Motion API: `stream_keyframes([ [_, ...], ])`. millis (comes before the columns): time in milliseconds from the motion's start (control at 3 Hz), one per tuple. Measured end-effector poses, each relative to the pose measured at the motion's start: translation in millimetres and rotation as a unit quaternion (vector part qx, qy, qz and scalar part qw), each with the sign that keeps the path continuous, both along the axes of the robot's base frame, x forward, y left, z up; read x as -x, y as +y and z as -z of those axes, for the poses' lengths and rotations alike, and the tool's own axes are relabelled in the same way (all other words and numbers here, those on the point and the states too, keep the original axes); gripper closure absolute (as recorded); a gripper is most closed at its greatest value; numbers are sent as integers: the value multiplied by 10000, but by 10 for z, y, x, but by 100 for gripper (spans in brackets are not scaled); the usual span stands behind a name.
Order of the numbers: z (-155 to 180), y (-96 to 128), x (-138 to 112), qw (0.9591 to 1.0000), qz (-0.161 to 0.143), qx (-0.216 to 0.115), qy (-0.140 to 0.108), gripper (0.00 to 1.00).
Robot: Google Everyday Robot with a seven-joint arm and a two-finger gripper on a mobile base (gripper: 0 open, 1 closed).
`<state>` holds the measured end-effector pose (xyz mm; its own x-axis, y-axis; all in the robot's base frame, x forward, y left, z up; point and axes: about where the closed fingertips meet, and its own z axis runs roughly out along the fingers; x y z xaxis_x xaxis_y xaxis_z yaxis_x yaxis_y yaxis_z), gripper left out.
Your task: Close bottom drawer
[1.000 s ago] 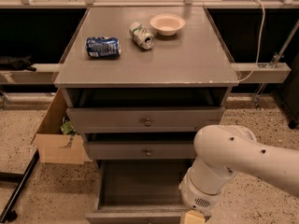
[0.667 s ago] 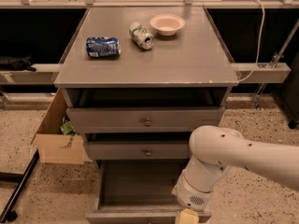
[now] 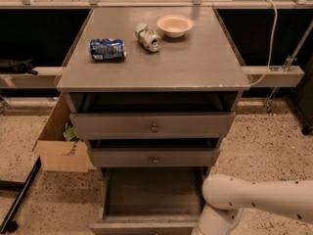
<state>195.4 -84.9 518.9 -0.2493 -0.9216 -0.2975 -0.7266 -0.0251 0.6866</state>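
The bottom drawer (image 3: 154,192) of the grey cabinet stands pulled far out, its long shallow box empty and its plain front (image 3: 142,226) near the lower edge of the camera view. My white arm (image 3: 254,195) comes in from the lower right, and its wrist (image 3: 215,223) sits beside the drawer's right front corner. The gripper hangs below the picture's bottom edge, out of sight. Whether it touches the drawer is hidden.
Above it, the middle drawer (image 3: 154,156) and top drawer (image 3: 151,125) are each slightly open. On the cabinet top (image 3: 195,62) lie a blue can (image 3: 107,49), a crushed can (image 3: 148,36) and a bowl (image 3: 175,25). A cardboard box (image 3: 61,148) stands on the floor at left.
My arm has swung down and to the right, uncovering more of the bottom drawer's box. The gripper's tip has dropped out of the frame. The drawer is about as far out as before.
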Motion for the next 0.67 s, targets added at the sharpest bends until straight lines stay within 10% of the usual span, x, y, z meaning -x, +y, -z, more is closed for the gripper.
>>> stream_keyframes([
  [667,68,-33,160,9998,-43,35,198,0],
])
